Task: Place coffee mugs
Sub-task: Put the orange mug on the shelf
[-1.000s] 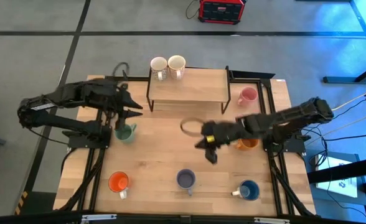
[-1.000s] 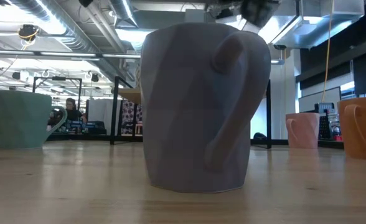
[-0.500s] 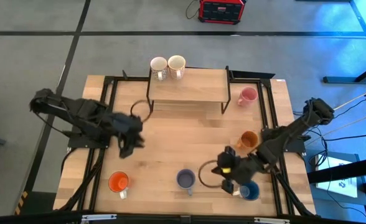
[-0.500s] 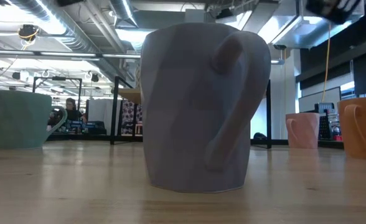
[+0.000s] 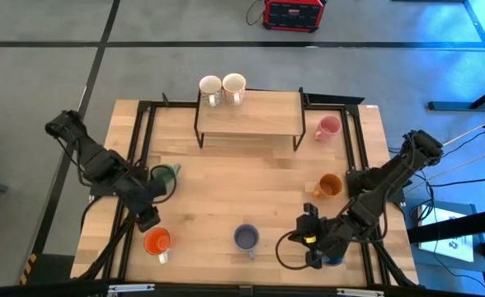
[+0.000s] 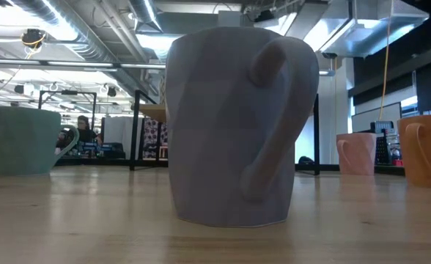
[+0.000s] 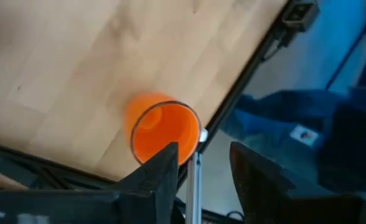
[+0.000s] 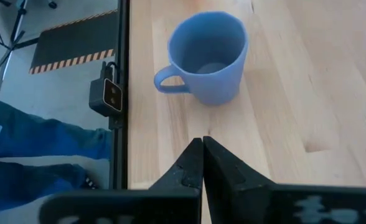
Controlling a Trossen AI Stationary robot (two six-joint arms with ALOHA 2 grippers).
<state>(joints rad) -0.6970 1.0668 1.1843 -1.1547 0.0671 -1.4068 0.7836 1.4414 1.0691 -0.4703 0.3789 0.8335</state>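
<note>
Positions are given relative to the wooden shelf [image 5: 247, 114] at the back of the table.

The left gripper [image 5: 148, 219] hovers well forward and left of the shelf, just above the bright orange mug [image 5: 157, 241]. Its jaws stand apart and hold nothing. The pale green mug [image 5: 166, 174] sits just behind it.

Two white mugs [image 5: 222, 86] stand on the shelf's back left corner. The lavender-grey mug [image 5: 245, 238] stands well forward of the shelf, near centre.

The right gripper [image 5: 312, 252] is well above the table, forward and right of the shelf, beside the blue mug [image 8: 209, 56]. Its fingers are clenched and empty. The amber mug [image 5: 329, 186] and pink mug [image 5: 327, 127] stand to the shelf's right.

Step in hand, judged: approach to pick-up. Next move likely requires lowering the left jaws over the orange rim and closing.
</note>
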